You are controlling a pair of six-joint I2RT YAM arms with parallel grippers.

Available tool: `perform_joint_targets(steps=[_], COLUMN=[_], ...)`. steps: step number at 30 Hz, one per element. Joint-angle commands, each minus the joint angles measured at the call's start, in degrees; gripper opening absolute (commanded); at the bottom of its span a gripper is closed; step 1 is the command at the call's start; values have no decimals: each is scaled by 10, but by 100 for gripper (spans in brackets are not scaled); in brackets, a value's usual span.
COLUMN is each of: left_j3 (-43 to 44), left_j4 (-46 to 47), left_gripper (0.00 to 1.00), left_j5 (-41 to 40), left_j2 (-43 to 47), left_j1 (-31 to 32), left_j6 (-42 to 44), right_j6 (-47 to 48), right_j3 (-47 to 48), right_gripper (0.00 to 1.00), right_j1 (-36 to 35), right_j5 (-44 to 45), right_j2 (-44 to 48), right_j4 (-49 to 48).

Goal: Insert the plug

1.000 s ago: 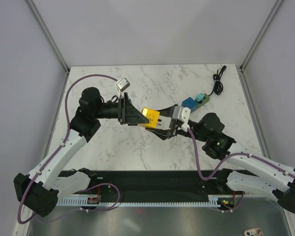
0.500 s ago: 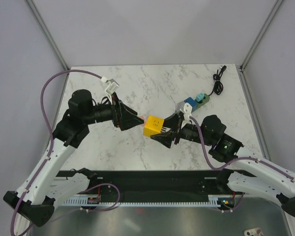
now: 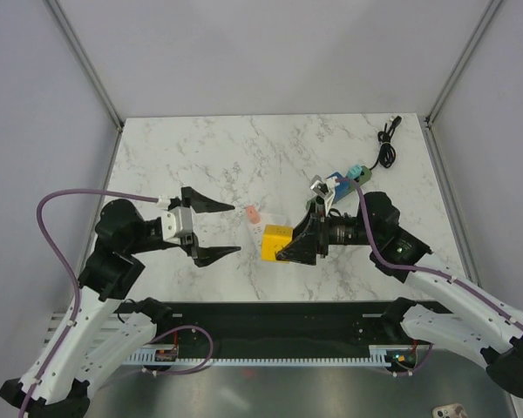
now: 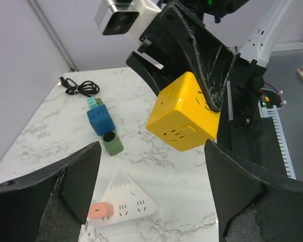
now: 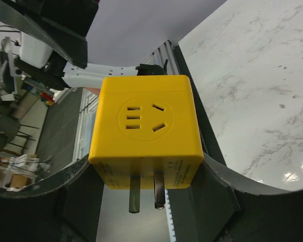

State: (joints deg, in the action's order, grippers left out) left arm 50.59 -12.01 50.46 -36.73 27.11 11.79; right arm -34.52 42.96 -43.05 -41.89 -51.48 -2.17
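My right gripper (image 3: 285,247) is shut on a yellow cube plug (image 3: 275,241) and holds it above the table's middle. In the right wrist view the cube (image 5: 146,126) sits between the fingers, its two metal prongs (image 5: 146,194) sticking out below it. My left gripper (image 3: 214,229) is open wide and empty, to the left of the cube and apart from it. In the left wrist view a white triangular socket block (image 4: 123,201) lies on the marble between the open fingers, with a pink plug (image 4: 101,210) at its corner. The cube (image 4: 184,113) hangs beyond it.
A blue adapter (image 3: 336,182) and a green one (image 3: 359,173) lie joined at the right of the marble table (image 3: 244,157). A coiled black cable (image 3: 385,150) lies at the back right. The pink plug (image 3: 253,212) marks the white block near the middle.
My left gripper has drawn back to the left, away from the cube, and stands open wide. My right gripper has kept the cube and shifted it slightly toward the near edge.
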Motion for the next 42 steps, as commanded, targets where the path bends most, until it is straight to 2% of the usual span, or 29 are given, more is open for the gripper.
perform_joint_targets(steps=[1,2,5,9,10,13,20,24,37,42], left_j3=[-8,-13,-35,-50,-52,-54,-62,-64,-81,-91], left_j4=[42,51,83,127,142,166,213,224,303,323], left_gripper=[90,90,90,92,92,92,92,91,84,82], left_j5=[83,89,112,94,92,63,25,26,55,60], left_j2=[-4,-4,-4,-3,-4,-14,-21,-31,-35,-39], left_j1=[1,4,16,36,41,66,98,112,121,121], left_j6=[76,69,49,26,18,20,22,20,-41,-53], right_j6=[-109,-139,-218,-265,-281,-332,-364,-435,-451,-487], right_j3=[38,35,36,56,54,45,37,7,-11,-22], right_gripper=[0,0,0,0,0,0,0,0,0,0], right_j1=[21,26,26,26,25,22,1,-5,-10,-12], right_j5=[-96,-104,-111,-122,-125,-140,-138,-139,-147,-146], right_j2=[1,1,-4,-28,-33,-56,-77,-92,-112,-121], right_j4=[-73,-128,-206,-229,-275,-332,-362,-454,-482,-530])
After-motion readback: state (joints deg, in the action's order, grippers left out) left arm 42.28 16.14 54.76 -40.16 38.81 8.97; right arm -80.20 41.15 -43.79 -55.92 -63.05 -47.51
